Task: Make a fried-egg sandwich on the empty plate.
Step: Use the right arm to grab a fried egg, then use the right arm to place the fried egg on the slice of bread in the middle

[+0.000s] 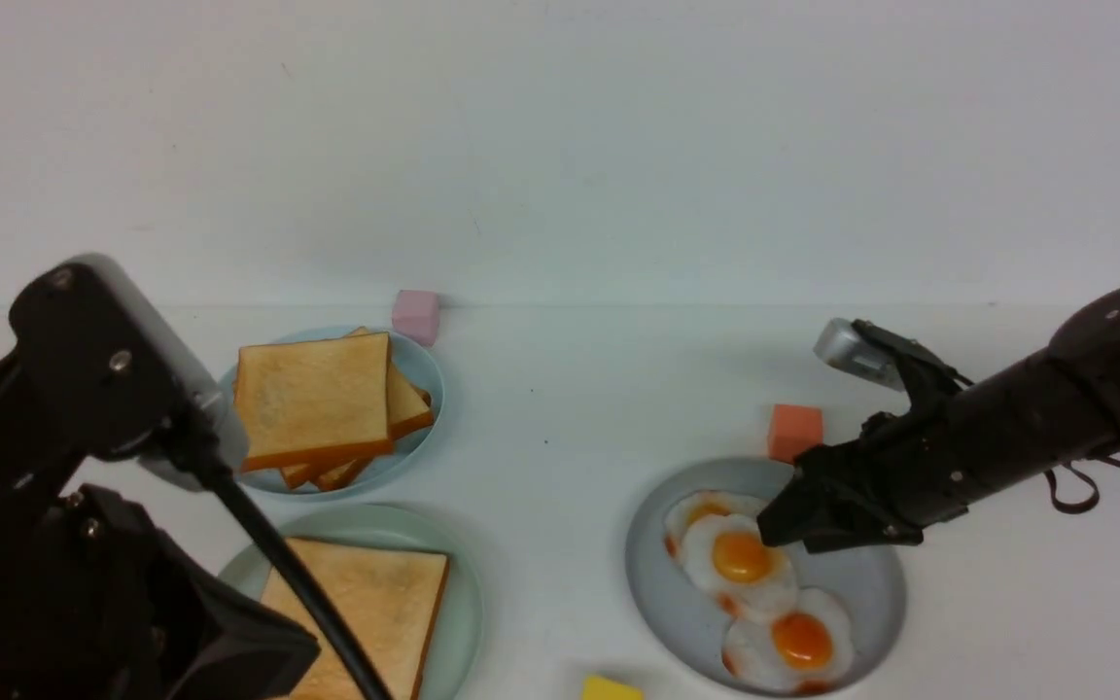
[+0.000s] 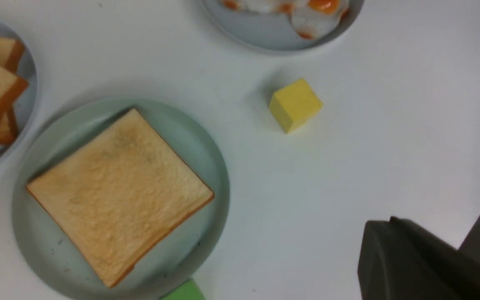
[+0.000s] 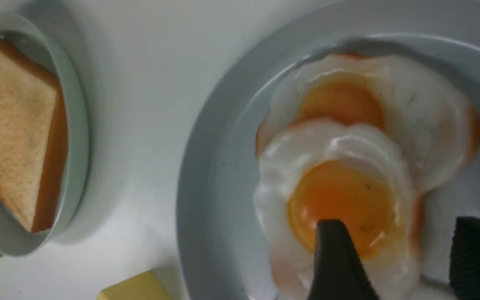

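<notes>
The pale mint-green plate (image 1: 463,583) (image 2: 213,166) (image 3: 77,137) sits at the front left with one toast slice (image 1: 366,603) (image 2: 119,191) flat on it. No stacked fried-egg sandwich is in view. Three fried eggs overlap on the grey-blue plate (image 1: 871,593) (image 3: 215,175). My right gripper (image 1: 779,525) (image 3: 406,258) is open and low over the middle egg (image 1: 740,559) (image 3: 340,200). One finger (image 3: 336,262) covers its yolk and the other stands past its edge, over bare plate. My left gripper (image 2: 379,233) is shut and empty, high above the table in front of the mint plate.
A pile of plain toast (image 1: 317,399) lies on a pale-blue plate (image 1: 424,369) behind the mint plate. A pink cube (image 1: 415,316), an orange cube (image 1: 795,431) and a yellow cube (image 1: 611,688) (image 2: 295,105) stand on the table. A green block (image 2: 183,291) touches the mint plate's near rim.
</notes>
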